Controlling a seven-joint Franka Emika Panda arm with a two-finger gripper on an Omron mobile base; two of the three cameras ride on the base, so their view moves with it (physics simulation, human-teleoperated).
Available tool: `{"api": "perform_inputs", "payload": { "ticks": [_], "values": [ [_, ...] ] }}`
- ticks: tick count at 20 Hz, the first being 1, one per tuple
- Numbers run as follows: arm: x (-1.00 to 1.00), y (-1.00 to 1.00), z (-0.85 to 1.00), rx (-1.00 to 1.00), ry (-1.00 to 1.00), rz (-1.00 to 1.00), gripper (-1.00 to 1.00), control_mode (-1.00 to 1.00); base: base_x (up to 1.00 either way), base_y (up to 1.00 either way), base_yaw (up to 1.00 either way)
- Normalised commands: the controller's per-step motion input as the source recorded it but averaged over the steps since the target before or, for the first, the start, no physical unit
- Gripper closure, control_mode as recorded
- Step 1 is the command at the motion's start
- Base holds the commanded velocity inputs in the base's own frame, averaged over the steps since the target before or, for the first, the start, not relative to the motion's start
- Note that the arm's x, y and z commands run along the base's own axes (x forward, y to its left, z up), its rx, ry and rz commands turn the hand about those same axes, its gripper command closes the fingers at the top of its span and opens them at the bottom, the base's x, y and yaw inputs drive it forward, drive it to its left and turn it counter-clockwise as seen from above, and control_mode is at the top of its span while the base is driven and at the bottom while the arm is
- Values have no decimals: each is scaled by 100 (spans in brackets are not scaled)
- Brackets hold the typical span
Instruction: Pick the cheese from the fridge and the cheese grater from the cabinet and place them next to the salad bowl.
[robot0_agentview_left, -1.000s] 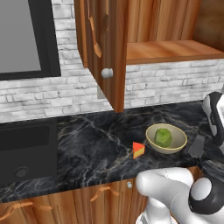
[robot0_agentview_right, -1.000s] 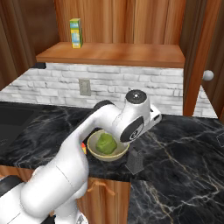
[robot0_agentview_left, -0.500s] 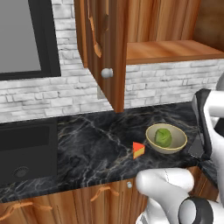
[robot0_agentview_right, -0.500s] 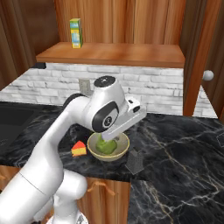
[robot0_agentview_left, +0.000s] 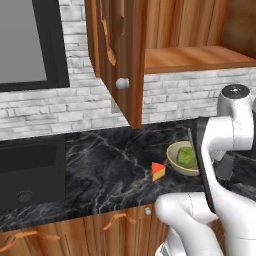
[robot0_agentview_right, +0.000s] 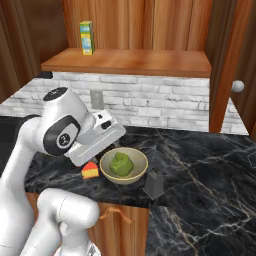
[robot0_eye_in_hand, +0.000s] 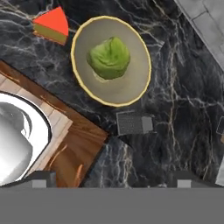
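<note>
salad bowl (robot0_eye_in_hand: 111, 61) on black counter (robot0_eye_in_hand: 183, 96), cheese (robot0_eye_in_hand: 51, 25) just beside it, cheese grater (robot0_eye_in_hand: 134, 123) near its other side, gripper (robot0_eye_in_hand: 111, 177) above, wide open, holding nothing

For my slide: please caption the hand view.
Cheese and grater lie beside the salad bowl on the counter.

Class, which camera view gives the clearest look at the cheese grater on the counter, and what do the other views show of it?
The right base view: the cheese grater stands upright beside the salad bowl, unobstructed. The hand view looks straight down on its top, hiding its shape. In the left base view I can make it out only in part; the arm covers the rest.
</note>
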Motion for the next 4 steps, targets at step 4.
{"api": "perform_inputs", "payload": {
  "ticks": [4],
  "values": [
    [-45, 67, 0, 18, -10, -22, -100, -100, 0, 0, 0]
  ]
}}
